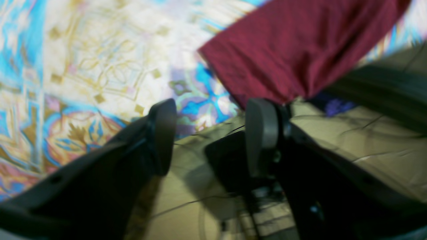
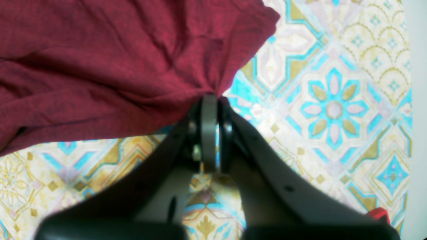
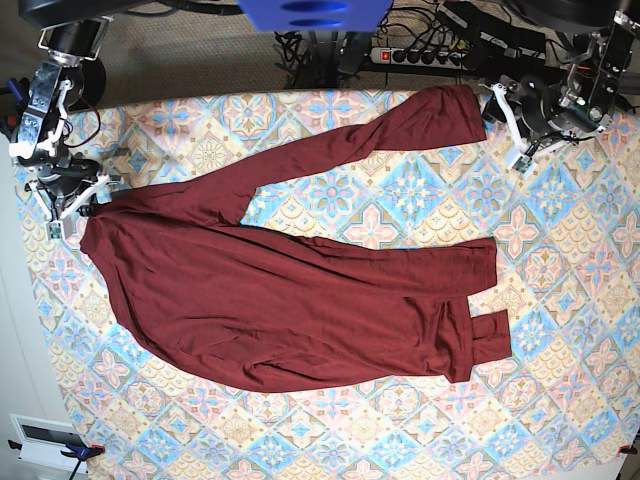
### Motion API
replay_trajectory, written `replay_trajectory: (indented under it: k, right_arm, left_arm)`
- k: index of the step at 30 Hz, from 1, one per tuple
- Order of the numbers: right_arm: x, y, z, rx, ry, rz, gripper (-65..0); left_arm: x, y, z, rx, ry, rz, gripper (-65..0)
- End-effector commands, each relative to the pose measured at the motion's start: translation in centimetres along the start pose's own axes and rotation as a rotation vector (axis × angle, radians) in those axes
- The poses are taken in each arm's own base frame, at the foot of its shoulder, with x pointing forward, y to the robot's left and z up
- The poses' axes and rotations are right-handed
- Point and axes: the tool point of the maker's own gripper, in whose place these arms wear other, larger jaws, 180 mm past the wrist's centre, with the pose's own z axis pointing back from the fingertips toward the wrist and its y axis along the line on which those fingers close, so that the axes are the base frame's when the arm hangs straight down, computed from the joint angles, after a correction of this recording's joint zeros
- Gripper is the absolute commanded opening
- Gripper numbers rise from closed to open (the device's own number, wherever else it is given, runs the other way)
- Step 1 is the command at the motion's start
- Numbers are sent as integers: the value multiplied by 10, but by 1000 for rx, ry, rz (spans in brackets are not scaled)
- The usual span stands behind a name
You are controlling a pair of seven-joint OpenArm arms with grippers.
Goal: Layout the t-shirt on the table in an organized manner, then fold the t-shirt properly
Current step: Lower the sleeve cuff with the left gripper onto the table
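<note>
— How was the spreading best done? The t-shirt (image 3: 290, 300) lay across the table (image 3: 560, 420); cloth at the left edge was pinched by the right gripper (image 2: 213, 100), to be drawn outward gently.

— And room? The left gripper (image 1: 210, 110), fingers (image 1: 163, 133) spread and empty, was seen by the sleeve near the far right corner; open table was left along the near edge.

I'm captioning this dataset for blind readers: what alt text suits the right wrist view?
The right gripper, shut, pinches the edge of a dark maroon t-shirt that fills the upper left. Below and to the right lies the table, covered in pastel floral tile-patterned cloth.
</note>
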Motion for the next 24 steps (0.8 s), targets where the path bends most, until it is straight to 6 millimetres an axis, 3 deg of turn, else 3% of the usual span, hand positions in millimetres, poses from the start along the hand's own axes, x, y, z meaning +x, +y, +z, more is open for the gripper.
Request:
replay_trajectory:
  k: [1,3,13,20,24]
  right_arm:
    - [18,-9,5,-19,-49,19,-650]
    - [18,-9,5,-19,-49,19,-650]
    - [18,-9,5,-19,-48,19,-650]
    - [18,-9,5,-19,-49,19,-650]
    - [18,-9,5,-19,-49,19,-650]
  left_arm:
    - [6,4,3,19,-22,-21,-323]
    - [5,0,0,19,-26,-14,-323]
    - [-6,-56,-28,-110,-55,207,-323]
    - [-7,-51,-26,-91,-95,323,-323]
    - [-19,-39,-21,-57,-85,360,-323]
